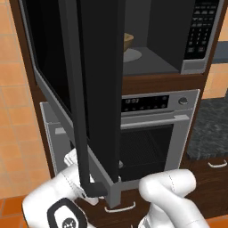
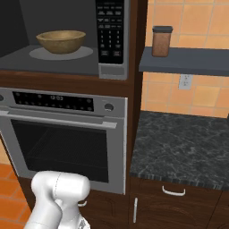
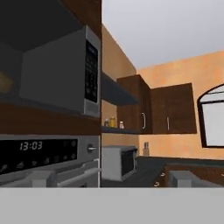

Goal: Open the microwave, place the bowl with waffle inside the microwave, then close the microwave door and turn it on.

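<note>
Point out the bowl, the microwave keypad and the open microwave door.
bowl (image 2: 61, 41): right base view, on its outer wall.
microwave keypad (image 2: 110, 31): right base view, middle of the button panel.
microwave door (image 1: 101, 80): left base view, on its dark inner face.

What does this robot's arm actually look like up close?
The arm is glossy white, built of thick rounded segments like bent tubes. In the left base view one joint carries a black oval ring with a small white emblem inside. In the right base view it shows as a smooth white elbow, darker underneath. No loose cables show.
</note>
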